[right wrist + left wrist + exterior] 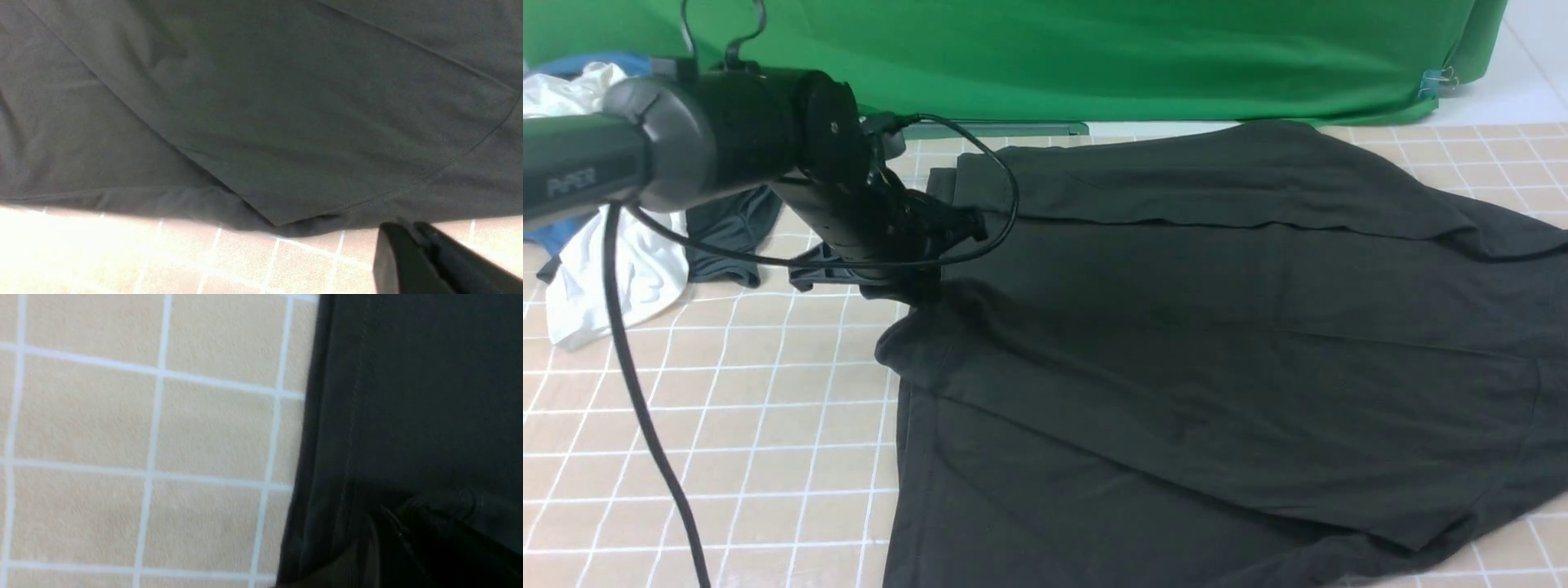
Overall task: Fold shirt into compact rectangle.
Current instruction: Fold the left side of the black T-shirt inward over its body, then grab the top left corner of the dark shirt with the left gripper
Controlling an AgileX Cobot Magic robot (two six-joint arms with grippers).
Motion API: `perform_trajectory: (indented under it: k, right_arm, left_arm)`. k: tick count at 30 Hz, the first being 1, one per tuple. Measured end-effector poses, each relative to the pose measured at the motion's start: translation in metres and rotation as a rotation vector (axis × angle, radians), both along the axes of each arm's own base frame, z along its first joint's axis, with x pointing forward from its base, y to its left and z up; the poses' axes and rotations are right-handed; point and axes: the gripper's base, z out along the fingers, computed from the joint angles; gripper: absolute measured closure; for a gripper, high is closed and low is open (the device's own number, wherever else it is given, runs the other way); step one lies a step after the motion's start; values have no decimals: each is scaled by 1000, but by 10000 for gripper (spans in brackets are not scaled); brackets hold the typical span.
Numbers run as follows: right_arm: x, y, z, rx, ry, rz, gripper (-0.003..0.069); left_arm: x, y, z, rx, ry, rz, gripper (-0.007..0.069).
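1. Black T-shirt (1176, 278): on grid-patterned table cover (768, 392), front-view centre to 3 o'clock, partly folded.
2. Left gripper (923, 296) at shirt's 9 o'clock; can't tell jaw gap or grip. Right gripper (410, 228): jaws together, empty.
3. I'd free the bunched edge, smooth toward 6 o'clock, then fold.
4. Left arm (580, 167) reads "PiPER".

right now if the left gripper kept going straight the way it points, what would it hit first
Most likely the black shirt: the left gripper points down at its raised fold, fingertips seemingly at the cloth already. Whether they touch or grip it, I can't tell.
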Motion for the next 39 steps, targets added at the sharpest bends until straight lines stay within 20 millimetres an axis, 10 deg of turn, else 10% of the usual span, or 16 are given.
perform_trajectory:
  k: [13,29,39]
  right_arm:
    - [1,0,-4,-1,-2,-3,620]
    - [2,0,-3,0,-19,-6,605]
    - [2,0,-3,0,-27,-8,594]
  left_arm:
    - [73,20,53,-233,-97,130,212]
    - [139,-1,-40,-319,60,89,333]
    - [147,3,-41,-280,-7,115,375]
